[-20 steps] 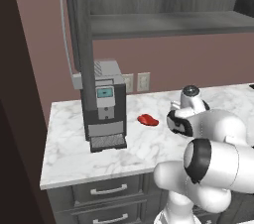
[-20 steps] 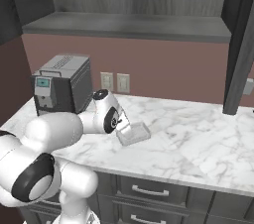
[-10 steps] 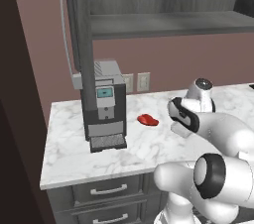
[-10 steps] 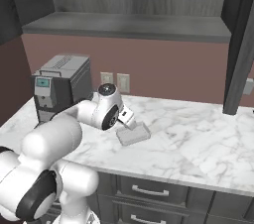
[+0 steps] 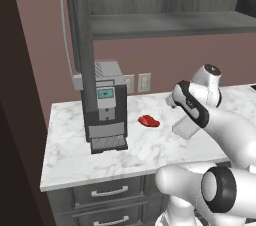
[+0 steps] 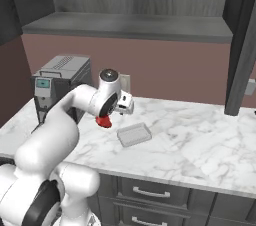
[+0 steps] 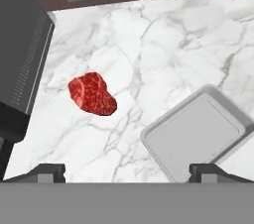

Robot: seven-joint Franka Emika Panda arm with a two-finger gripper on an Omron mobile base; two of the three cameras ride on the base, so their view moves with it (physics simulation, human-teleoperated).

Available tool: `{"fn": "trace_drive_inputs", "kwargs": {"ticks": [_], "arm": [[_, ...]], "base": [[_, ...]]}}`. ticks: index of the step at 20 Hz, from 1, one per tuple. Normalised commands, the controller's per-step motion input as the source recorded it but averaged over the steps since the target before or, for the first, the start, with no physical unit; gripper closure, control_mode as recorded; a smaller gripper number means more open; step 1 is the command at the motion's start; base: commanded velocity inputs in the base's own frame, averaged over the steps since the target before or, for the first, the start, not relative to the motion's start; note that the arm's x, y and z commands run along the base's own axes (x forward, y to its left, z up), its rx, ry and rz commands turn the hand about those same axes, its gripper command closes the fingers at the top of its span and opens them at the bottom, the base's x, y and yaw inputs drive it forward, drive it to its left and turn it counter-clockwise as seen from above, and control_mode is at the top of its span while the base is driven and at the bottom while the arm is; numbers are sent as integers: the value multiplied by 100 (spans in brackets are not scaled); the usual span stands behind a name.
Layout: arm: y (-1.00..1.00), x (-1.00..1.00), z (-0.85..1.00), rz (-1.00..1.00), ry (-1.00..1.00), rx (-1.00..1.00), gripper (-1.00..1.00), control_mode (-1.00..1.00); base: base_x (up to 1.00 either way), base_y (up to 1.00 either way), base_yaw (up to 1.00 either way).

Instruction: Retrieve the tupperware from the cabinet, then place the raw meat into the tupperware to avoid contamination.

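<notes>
Hand view gives me the clearest read: the raw meat (image 7: 92, 93) lies flat on the marble worktop (image 7: 163, 34), just beside the coffee machine (image 7: 20, 64), and the tupperware (image 7: 196, 136) sits on the worktop a little apart from it, empty and open side up. My gripper (image 6: 121, 106) hangs above the worktop between the two, jaws spread wide with nothing between them.

I judge the container is already out of the cabinet (image 5: 82, 30), so the step in hand is picking up the meat. To do it well I would shift the hand across until the lump sits centred between the finger tips (image 7: 45, 172), then come straight down and close low, near the worktop, since the piece is flat and offers little height to grip. I would watch the clearance to the machine on that side.

The meat's long axis in the hand view runs from upper left to lower right; closing across its shorter width looks the safer grip. The tupperware's long side runs diagonally the other way, lower left to upper right.
</notes>
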Motion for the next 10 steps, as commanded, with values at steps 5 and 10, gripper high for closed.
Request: {"fn": "trace_drive_inputs", "kwargs": {"ticks": [5, 10], "arm": [[55, 1, -1, 19, -4, -27, -100, -100], [9, 7, -40, 19, 1, -25, -100, -100]], "base": [[0, 0, 0], [0, 0, 0]]}}
